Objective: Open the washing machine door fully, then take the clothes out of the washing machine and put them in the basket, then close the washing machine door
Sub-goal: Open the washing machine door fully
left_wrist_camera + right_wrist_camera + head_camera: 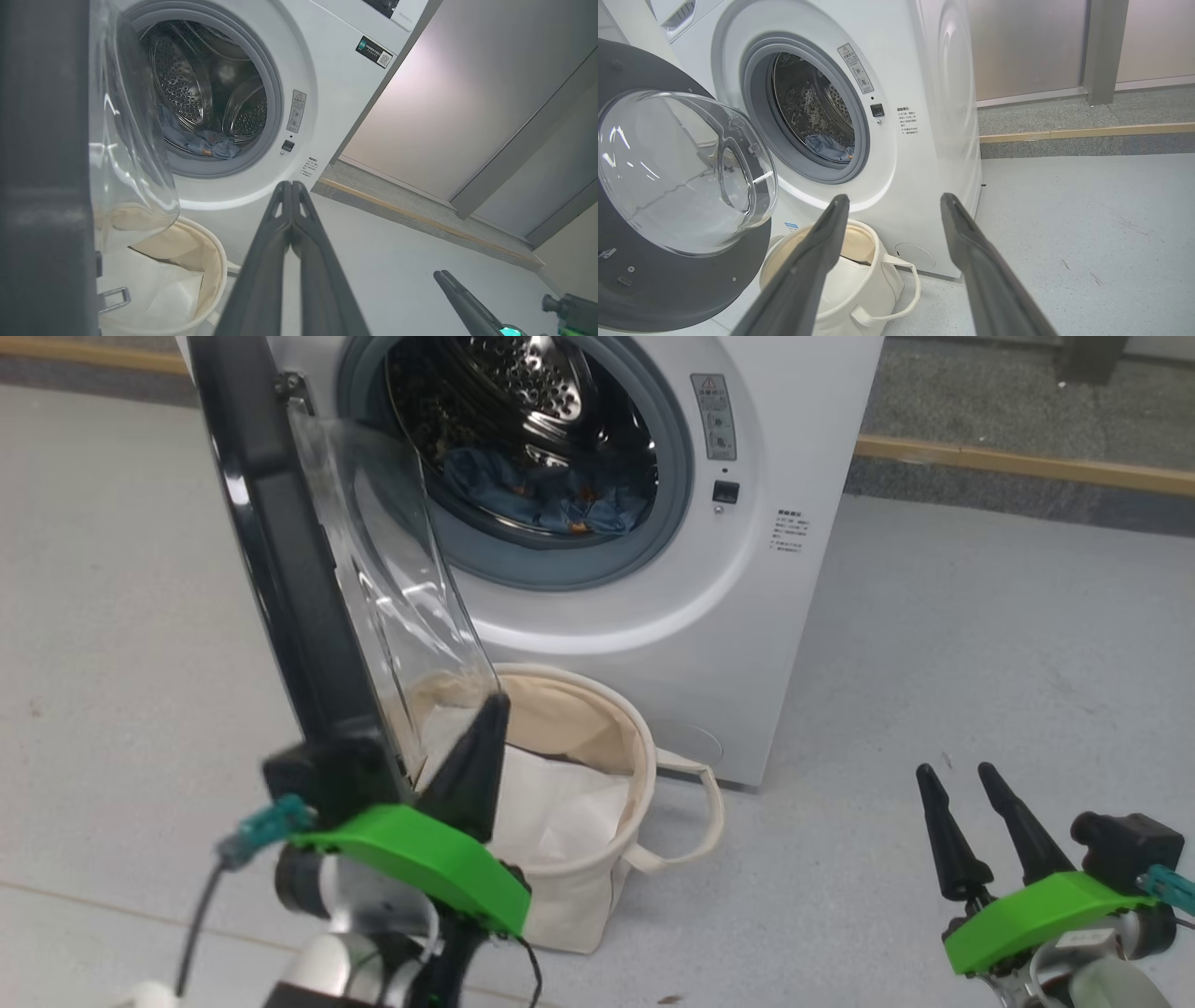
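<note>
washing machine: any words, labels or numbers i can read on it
No text on the washing machine reads clearly.
Grey warning label beside the drum mouth: triangle sign, print too small.
Printed block below it: too small.
Black sticker with QR code: blurred.

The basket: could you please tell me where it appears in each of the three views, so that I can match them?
Head view: basket at lower centre, partly behind the washing machine door.
Left wrist view: basket at lower left, under the door's glass.
Right wrist view: basket at the bottom, left of centre.
Shared landmark: the small black square on the washing machine front.
</note>
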`<state>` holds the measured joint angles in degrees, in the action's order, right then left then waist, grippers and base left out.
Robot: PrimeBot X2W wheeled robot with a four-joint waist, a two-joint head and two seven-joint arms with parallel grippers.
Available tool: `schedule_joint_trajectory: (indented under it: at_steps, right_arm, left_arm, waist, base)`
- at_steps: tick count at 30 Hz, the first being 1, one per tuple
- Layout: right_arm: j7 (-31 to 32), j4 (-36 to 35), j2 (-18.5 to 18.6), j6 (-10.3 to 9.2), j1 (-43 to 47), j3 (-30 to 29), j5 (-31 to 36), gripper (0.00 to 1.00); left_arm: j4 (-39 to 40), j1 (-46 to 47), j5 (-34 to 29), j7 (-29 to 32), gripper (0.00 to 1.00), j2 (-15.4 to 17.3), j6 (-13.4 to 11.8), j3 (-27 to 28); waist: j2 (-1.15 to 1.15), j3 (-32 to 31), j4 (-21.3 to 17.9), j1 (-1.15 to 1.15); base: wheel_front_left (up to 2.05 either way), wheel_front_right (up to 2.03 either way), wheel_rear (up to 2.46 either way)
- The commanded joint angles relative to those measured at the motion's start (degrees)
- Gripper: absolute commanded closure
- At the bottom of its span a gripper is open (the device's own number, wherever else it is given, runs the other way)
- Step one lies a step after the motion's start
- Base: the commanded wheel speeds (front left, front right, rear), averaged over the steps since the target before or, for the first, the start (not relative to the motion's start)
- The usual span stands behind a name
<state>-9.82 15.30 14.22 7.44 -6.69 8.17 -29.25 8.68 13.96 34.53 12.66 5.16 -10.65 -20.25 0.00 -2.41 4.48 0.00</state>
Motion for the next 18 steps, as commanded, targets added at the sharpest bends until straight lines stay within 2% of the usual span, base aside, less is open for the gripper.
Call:
schedule_joint_trajectory:
  at_steps: [1,10,18]
  right_arm:
    - [0.03,-1.97,0.63,0.05,-2.21,1.06,0.3,0.0]
    - [-0.45,-1.44,-0.01,0.05,-4.26,2.8,0.24,0.0]
    - [-1.22,-0.89,-0.29,0.05,-4.96,3.65,-0.05,0.0]
  left_arm:
    - [-0.08,2.34,-0.09,-1.47,1.0,-0.07,0.4,1.77]
    - [-15.19,4.33,-4.71,-12.22,1.0,-1.12,-1.12,0.65]
    - [-23.35,7.07,-5.08,-17.86,1.0,-0.47,-1.13,2.92]
  waist:
    - [0.0,0.28,-0.01,0.0]
    - [0.0,1.44,0.14,0.0]
    - [0.0,1.42,3.68,0.0]
  base:
    - [0.0,0.0,0.0]
    - [0.0,0.0,0.0]
    - [0.0,0.0,0.0]
